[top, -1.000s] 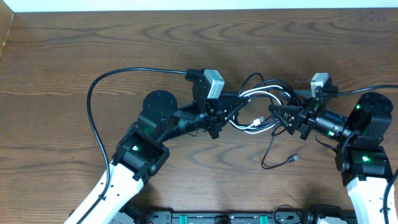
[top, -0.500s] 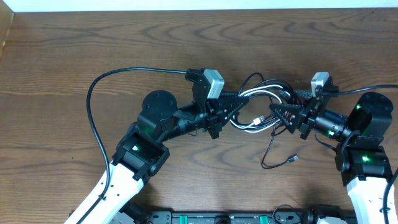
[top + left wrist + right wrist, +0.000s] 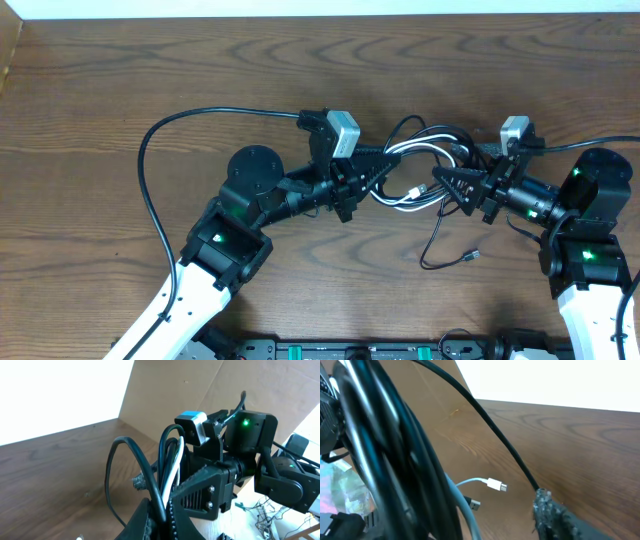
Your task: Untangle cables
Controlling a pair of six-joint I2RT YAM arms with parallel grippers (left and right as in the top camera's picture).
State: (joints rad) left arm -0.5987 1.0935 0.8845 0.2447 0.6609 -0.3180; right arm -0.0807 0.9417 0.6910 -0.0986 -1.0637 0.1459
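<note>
Left end effector is pressed together on the cables, pinching a black cord and the white cord, which loop up from its tips. Just beyond, the right end effector faces it, fingers spread beside the same tangle. Since a second ago the loops have barely shifted above the counter, so I judge the knot not yet loosened.

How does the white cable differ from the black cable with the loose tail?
Colour: the white cable is pale, while the black cable is dark.
Extent: the white cable ends among the loops between the arms, while the black cable trails a free end out toward the robot's side.
Pose: the white cable curls in tight loops, while the black cable's tail lies slack.
Shared: both are thin and run into the shut left gripper.
</note>
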